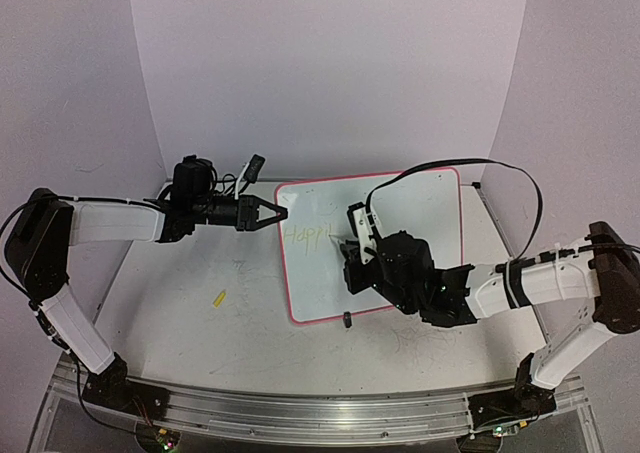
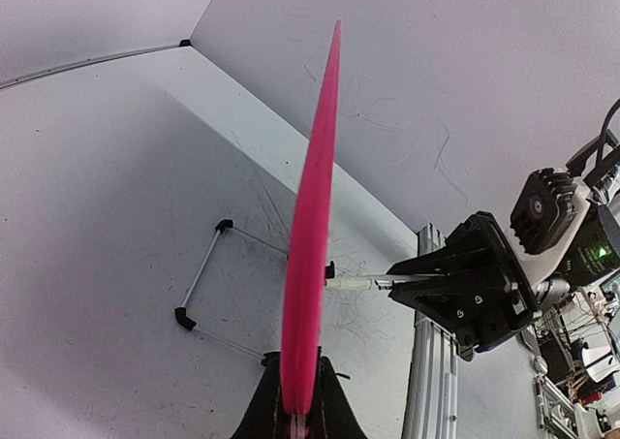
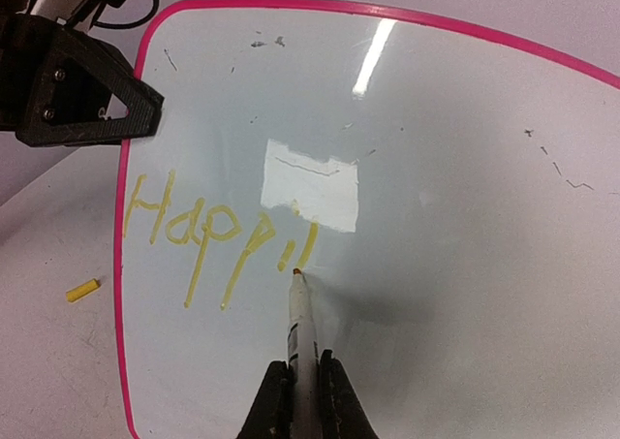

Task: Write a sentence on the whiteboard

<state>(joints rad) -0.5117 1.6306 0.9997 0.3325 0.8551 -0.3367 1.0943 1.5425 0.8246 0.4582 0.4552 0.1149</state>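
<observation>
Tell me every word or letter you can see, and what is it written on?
"Happ", then one or two short strokes like an "i": yellow handwriting on the whiteboard. The word looks unfinished.
Nothing else can be read. The marker shows no label I can make out.

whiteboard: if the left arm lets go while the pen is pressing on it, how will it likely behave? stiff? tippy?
Probably stiff: the whiteboard shows a dead-straight edge in the left wrist view. Likely tippy: it leans on a thin wire stand with the left gripper clamped on its rim, so pressure from the pen might shove it back.
</observation>
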